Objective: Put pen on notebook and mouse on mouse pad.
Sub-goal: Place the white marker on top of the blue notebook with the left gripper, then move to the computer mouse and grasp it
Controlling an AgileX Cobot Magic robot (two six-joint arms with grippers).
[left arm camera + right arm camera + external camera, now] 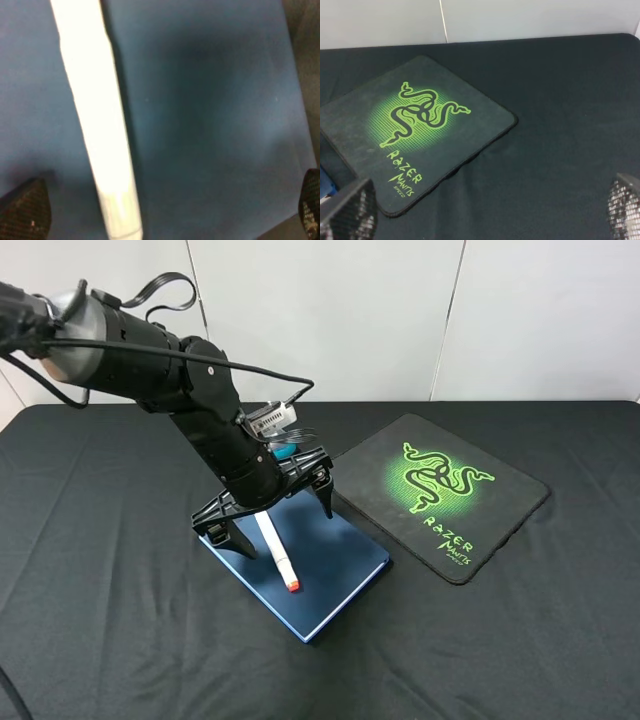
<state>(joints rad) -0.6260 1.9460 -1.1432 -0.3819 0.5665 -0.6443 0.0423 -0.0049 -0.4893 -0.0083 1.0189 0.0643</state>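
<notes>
One pen (277, 555) lying on one notebook (335, 575), left fingers (325, 498) spread wide astride it, holding nothing, one mouse pad (500, 490) to right, mouse (285, 452) seemingly just beyond arm (215, 435), right fingers (350, 210) wide, empty.

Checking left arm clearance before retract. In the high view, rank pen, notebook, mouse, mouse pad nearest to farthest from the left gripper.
1. pen: between the open left gripper's fingers, lying on the notebook.
2. notebook: directly underneath.
3. mouse, behind the gripper and mostly hidden by the arm, and mouse pad, to its right: too close to call.
</notes>
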